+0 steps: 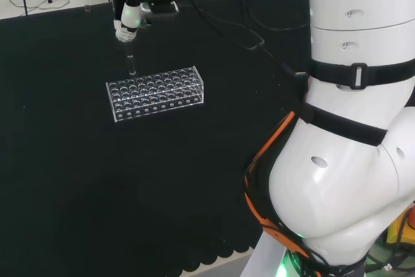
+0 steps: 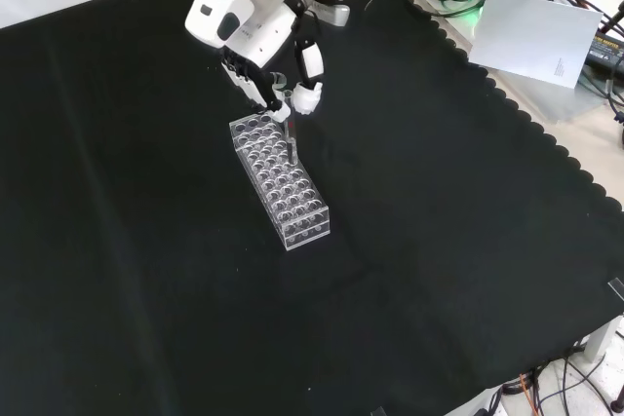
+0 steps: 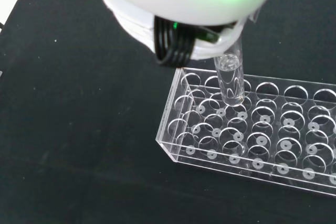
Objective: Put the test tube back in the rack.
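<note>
hand (image 2: 292, 60) is hanging over the rack's (image 2: 281, 180) far end, fingers (image 2: 308, 96) pinching the tube (image 2: 291, 133) upright, tip just above the holes

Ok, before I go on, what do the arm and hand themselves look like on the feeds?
The arm is glossy white with rounded links, black straps buckled around it and an orange-and-black cable running down its side. The hand is black and white: white shell and fingertip caps, black fingers. In the wrist view, a bundle of black cables sits under its white housing, which carries a green glow.
</note>
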### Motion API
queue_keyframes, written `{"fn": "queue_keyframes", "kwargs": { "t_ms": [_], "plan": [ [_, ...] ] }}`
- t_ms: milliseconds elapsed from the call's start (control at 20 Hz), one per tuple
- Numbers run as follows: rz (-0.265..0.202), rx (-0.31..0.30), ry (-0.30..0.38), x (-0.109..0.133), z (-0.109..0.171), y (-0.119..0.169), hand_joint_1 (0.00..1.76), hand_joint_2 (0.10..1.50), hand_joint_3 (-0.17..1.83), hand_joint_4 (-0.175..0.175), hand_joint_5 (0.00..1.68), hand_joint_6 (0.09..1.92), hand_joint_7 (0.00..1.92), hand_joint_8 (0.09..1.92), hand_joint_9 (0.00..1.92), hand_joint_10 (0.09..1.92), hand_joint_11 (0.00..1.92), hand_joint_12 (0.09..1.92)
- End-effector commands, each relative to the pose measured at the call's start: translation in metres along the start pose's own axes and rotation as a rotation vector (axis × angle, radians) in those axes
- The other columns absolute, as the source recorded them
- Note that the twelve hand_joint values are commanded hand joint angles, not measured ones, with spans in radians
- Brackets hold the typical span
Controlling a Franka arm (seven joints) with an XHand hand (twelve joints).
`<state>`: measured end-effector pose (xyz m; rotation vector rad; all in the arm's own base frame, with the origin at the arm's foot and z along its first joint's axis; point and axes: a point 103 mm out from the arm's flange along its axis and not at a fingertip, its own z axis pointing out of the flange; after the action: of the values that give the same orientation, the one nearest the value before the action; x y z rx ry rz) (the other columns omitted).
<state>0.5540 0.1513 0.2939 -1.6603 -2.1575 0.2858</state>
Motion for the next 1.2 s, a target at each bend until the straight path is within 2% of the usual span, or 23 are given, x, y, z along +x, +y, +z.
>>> {"fn": "queue_keyframes", "kwargs": {
  "t_ms": [50,300,1200],
  "plan": [
    [0.008,0.022,-0.017,-0.008,0.01,0.003,1.34,0.6,0.68,-0.175,1.46,0.09,1.46,0.59,1.65,0.63,1.4,1.0],
    [0.022,0.042,-0.011,-0.014,0.018,0.007,1.34,0.6,0.68,-0.175,1.46,0.09,1.46,0.59,1.65,0.63,1.4,1.0],
    [0.02,0.049,0.013,-0.023,0.024,0.015,1.34,0.6,0.68,-0.175,1.46,0.09,1.46,0.59,1.65,0.63,1.4,1.0]
  ]
}}
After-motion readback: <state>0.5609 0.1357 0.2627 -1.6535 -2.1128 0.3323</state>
